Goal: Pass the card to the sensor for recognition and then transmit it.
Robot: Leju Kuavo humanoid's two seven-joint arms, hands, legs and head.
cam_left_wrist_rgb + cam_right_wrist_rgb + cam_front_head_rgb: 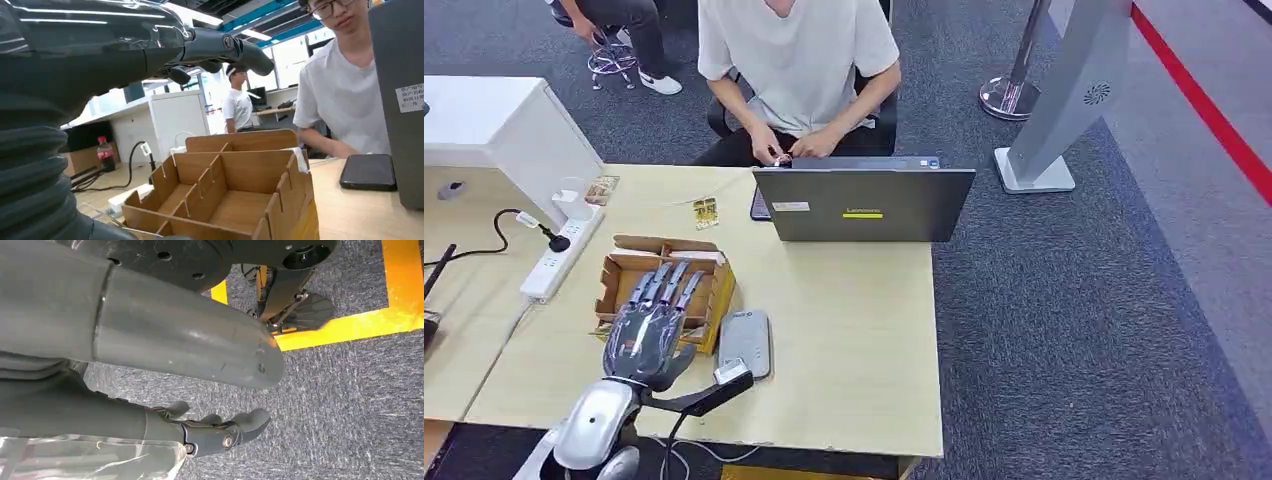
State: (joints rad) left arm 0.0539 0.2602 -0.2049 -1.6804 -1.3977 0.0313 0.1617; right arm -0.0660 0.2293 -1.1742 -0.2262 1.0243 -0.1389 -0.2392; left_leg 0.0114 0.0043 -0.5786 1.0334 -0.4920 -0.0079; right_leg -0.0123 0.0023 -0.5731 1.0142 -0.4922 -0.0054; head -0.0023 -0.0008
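A humanoid robot's left hand (646, 335) hovers palm-down over a partitioned cardboard box (619, 275) on a pale wooden surface (854, 330), its fingers (664, 283) stretched out flat and slightly apart above the box's compartments, holding nothing. From the left wrist view the same box (235, 192) shows bare wooden dividers and empty-looking cells; no card can be made out in them, and where the card lies cannot be told. Just right of the box, near the front edge of the surface, lies a flat grey sensor (745, 342) with rounded corners.

On the far side of the surface stands an open grey laptop (864, 205), its lid back facing the robot, with a person in a white T-shirt (796, 60) seated behind it, hands together in front of his lap. A dark phone (369, 172) rests beside the laptop. At the left, a white power strip (559, 258) carries a black plug and cable.

The right hand (215, 432) hangs over grey carpet marked with yellow tape (350, 322), fingers loosely curved and apart, gripping nothing.
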